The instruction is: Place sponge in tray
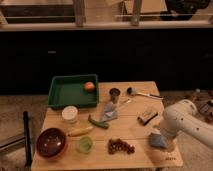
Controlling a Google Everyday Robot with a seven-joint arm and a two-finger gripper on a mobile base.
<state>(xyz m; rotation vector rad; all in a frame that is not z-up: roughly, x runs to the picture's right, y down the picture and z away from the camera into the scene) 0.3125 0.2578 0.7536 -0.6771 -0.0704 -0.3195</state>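
A green tray (pixel 70 92) stands at the table's back left with an orange fruit (pixel 89 86) in its right corner. A pale blue sponge (pixel 156 140) lies at the table's front right edge. My white arm reaches in from the right, and its gripper (pixel 164 141) is down right at the sponge, partly covering its right side. The arm hides where the gripper meets the sponge.
On the wooden table (pixel 135 152) are a metal cup (pixel 115 94), a brush (pixel 142 93), a brown block (pixel 147 116), a bluish packet (pixel 109 112), a green pepper (pixel 98 122), a banana (pixel 80 132), a white container (pixel 70 114), a red bowl (pixel 51 142), a green cup (pixel 85 145) and dark snacks (pixel 121 146).
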